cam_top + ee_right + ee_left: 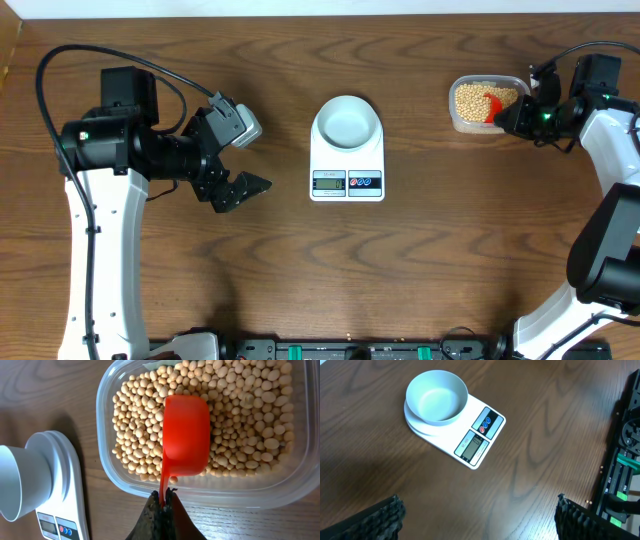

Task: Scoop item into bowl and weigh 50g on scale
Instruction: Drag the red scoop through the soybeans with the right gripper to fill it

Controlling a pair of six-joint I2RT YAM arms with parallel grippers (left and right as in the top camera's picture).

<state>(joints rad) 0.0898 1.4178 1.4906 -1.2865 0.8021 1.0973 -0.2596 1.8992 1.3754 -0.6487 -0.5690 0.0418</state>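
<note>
The pale bowl [347, 120] stands on the white scale [347, 182] at the table's middle, with nothing in it [436, 397]. Beige beans [235, 405] fill a clear plastic tub [484, 104] at the far right. My right gripper [164, 496] is shut on the thin handle of a red scoop [186, 435], whose cup lies mouth-down on the beans inside the tub. My left gripper [243, 155] hangs open to the left of the scale, nothing between its fingers [385, 517]; the scale [477, 440] lies ahead of it.
The robot's base rail [350, 350] with green fittings runs along the front table edge. The left arm's cable [100, 55] loops over the back left. Bare wood lies between the scale and the tub.
</note>
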